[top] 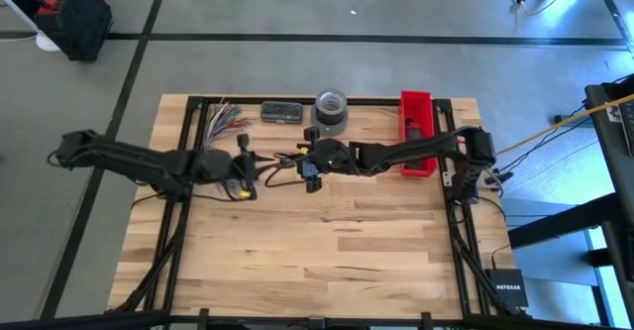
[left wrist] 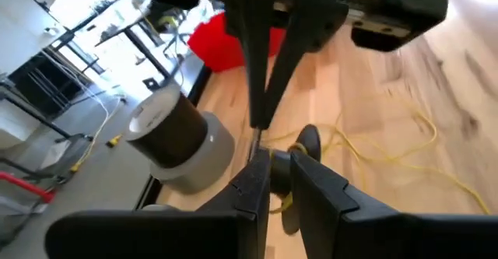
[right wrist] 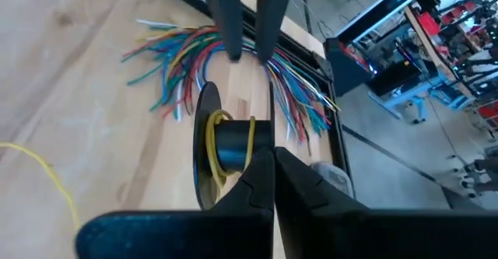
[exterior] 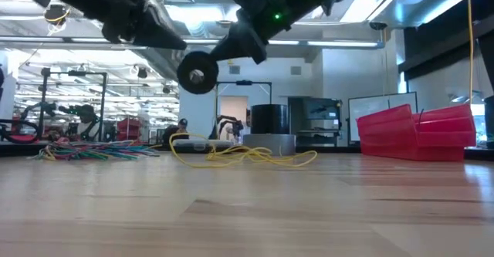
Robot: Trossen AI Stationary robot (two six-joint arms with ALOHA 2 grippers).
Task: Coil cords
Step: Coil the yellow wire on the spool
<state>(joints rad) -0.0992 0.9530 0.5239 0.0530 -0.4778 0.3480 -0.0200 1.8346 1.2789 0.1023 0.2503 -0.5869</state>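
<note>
A small black spool hangs high above the table's middle, with a few turns of yellow cord on its core. The rest of that yellow cord lies slack on the wood. My left gripper reaches in from the left and is slightly open, just short of the spool. My right gripper comes from the right, shut, with its tips at the far end of the spool's core. A bundle of multicoloured cords lies fanned out on the table at the far left. My left gripper holds nothing between its two fingers, coming roughly level from the table's left. The spool is lifted clear, its axis level and one flange facing the near edge. My right gripper's shut fingertips sit against the far end of the spool, beside the yellow turns. Whether they pinch the cord, the flange or nothing, I cannot tell; they come from the table's right, slanting slightly down.
A grey tape roll and a dark flat box stand at the far edge. A red bin sits at the far right. The wood toward the near edge is bare.
</note>
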